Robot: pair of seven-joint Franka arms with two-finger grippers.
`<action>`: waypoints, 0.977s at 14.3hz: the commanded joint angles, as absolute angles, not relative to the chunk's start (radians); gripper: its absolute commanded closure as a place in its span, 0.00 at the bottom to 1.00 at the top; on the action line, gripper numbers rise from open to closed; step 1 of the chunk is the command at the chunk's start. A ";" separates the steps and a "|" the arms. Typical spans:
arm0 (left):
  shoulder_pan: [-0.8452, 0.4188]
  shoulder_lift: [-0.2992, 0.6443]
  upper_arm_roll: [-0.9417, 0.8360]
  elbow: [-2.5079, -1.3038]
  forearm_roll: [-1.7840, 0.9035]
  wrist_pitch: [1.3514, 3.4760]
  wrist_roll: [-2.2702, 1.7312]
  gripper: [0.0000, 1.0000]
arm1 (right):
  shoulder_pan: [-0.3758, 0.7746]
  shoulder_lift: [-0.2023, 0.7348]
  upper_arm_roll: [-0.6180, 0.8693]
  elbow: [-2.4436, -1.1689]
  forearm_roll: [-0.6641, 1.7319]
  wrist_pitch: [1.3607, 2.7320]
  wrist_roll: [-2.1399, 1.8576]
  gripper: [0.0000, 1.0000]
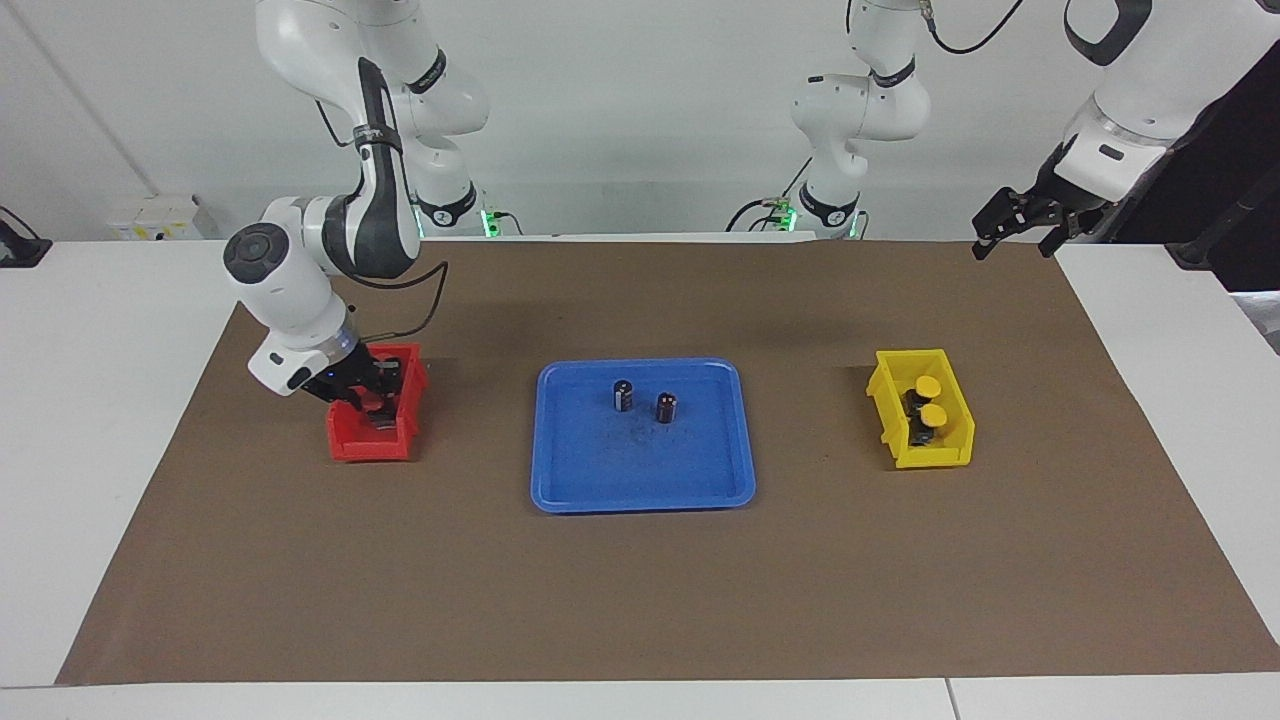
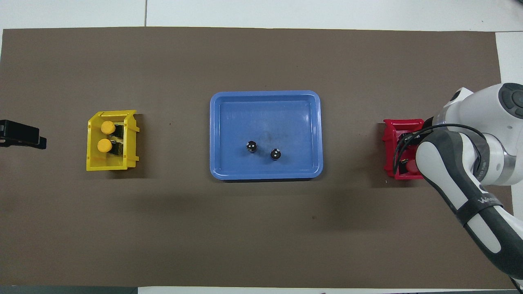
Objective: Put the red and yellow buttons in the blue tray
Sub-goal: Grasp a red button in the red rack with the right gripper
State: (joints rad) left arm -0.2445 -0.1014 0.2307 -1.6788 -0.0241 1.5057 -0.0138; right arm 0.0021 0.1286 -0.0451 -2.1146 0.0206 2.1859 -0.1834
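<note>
Red and yellow buttons: four units expected; three caps are visible, none in the tray.
Yellow buttons: two, point(image 1: 927, 387) and point(image 1: 933, 415), side by side inside the yellow bin point(image 1: 885, 405), caps tilted toward the rim, black bases against the bin wall. In the overhead view they show at point(image 2: 108, 128) and point(image 2: 105, 145) in the yellow bin point(image 2: 93, 163).
Red buttons: one red cap point(image 2: 412, 165) is visible in the red bin point(image 2: 390, 141), partly covered by the arm; in the facing view a reddish cap point(image 1: 371, 402) sits between the fingers. A second red button cannot be made out.
Blue tray: point(image 1: 570, 480), centre of the brown mat, between the two bins and well apart from both. Overhead point: point(image 2: 265, 95).
Tray contents: two dark cylinders, point(image 1: 623, 395) and point(image 1: 666, 407), upright, near each other, in the half nearer to the robots. Overhead: point(image 2: 251, 146), point(image 2: 276, 154).
Right gripper: point(image 1: 375, 405), lowered into the red bin at the right arm's end of the table; fingers stand on either side of the red cap, but whether they pinch it cannot be told.
Left gripper: point(image 1: 1015, 235), raised over the middle of the mat's edge at the left arm's end; fingers spread, holding nothing; arm waiting. Overhead: point(image 2: 41, 143).
Mat: brown point(image 1: 640, 600), covering the white table point(image 1: 60, 400).
</note>
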 commanded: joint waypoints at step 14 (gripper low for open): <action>-0.276 -0.228 0.169 -2.024 -0.009 1.826 -0.098 0.03 | 0.306 0.349 -0.037 -1.452 0.009 1.745 0.193 0.97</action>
